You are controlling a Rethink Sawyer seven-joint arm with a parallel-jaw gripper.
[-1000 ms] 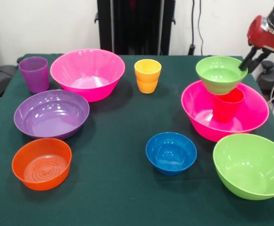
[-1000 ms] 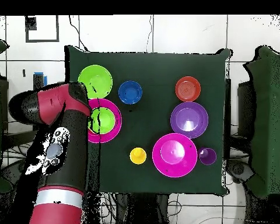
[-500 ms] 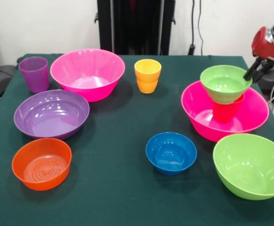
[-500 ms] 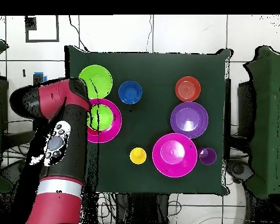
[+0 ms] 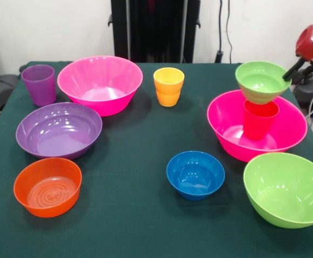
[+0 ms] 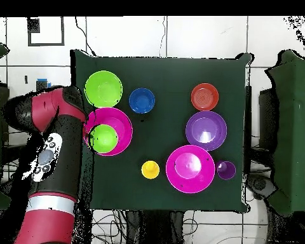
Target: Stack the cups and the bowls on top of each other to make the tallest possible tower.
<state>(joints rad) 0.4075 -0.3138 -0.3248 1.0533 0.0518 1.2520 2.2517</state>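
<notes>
Green bowl [image 5: 262, 80] hangs tipped over the red cup [image 5: 260, 119], the gripper [image 5: 293, 70] at its 3 o'clock rim. The gripper holds it. Best to set the bowl flat and centred before letting go.

The hand [image 5: 291, 71] grips the small green bowl [image 5: 262, 81] over the red cup [image 5: 260, 119] and pink bowl [image 5: 257, 127]. Just before it stands the lime bowl [image 5: 286, 189]; the surface [image 5: 140, 161] farther across lies open between bowls.

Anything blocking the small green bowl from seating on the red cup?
Nothing visible. The small green plastic bowl, gripped at its rim by the gripper, sits directly over the red plastic cup standing inside the large hot pink bowl; whether it already touches is unclear.
</notes>
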